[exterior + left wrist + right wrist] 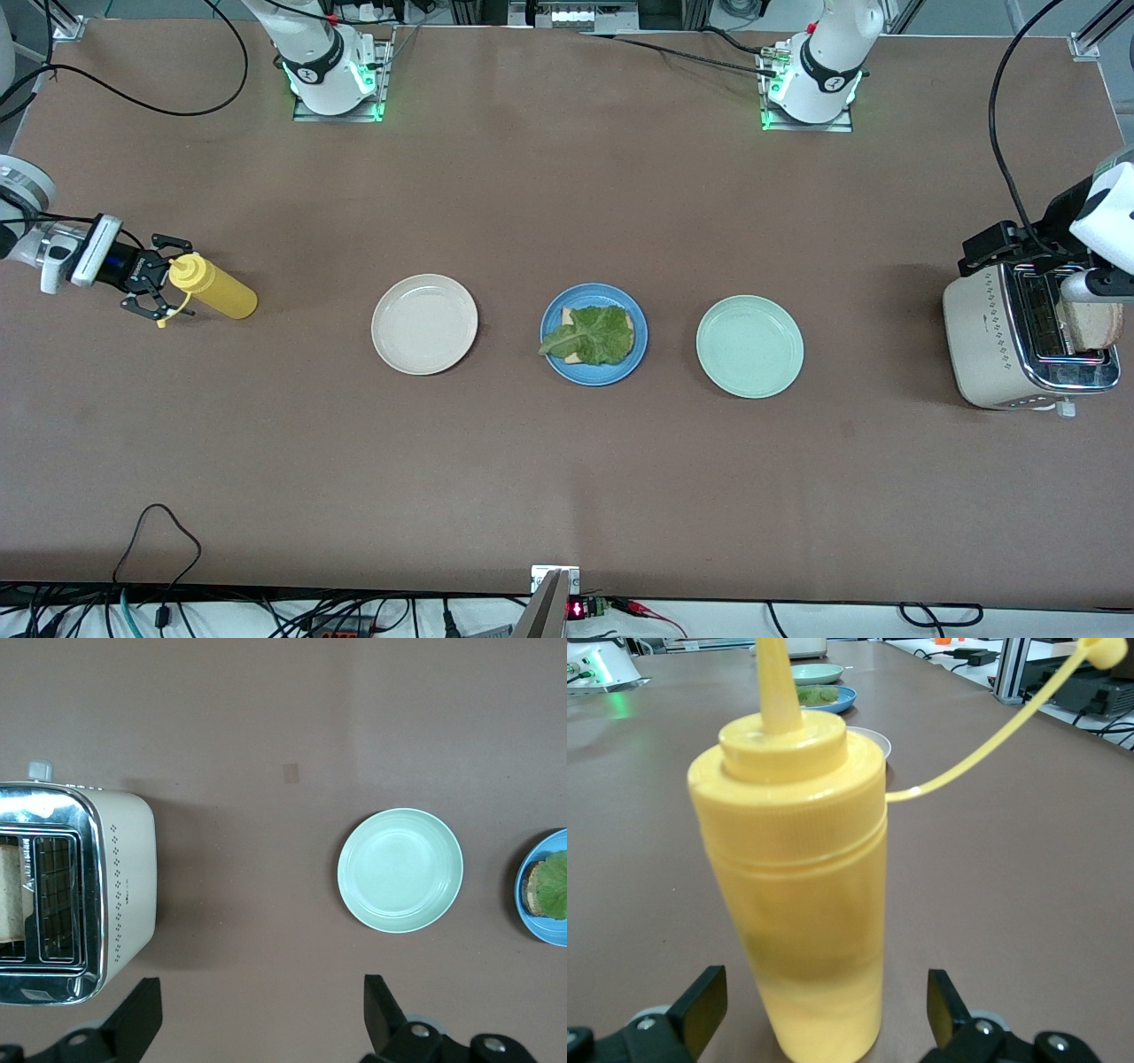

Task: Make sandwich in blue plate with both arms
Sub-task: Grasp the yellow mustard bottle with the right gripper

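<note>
Sandwich point(595, 335) half built, you see: one bread slice under lettuce leaf on blue plate point(556, 361), mid-counter between cream plate point(424, 323) and pale green plate point(749, 346); top slice missing, probably that bread point(1091, 324) standing in toaster point(992, 346) at left arm's end; left hand point(257, 1014) hovers above toaster, jaws wide, empty; right hand point(149, 288) spread wide around yellow squeeze bottle point(213, 286), not clamped; sauce and top slice left for you.
</note>
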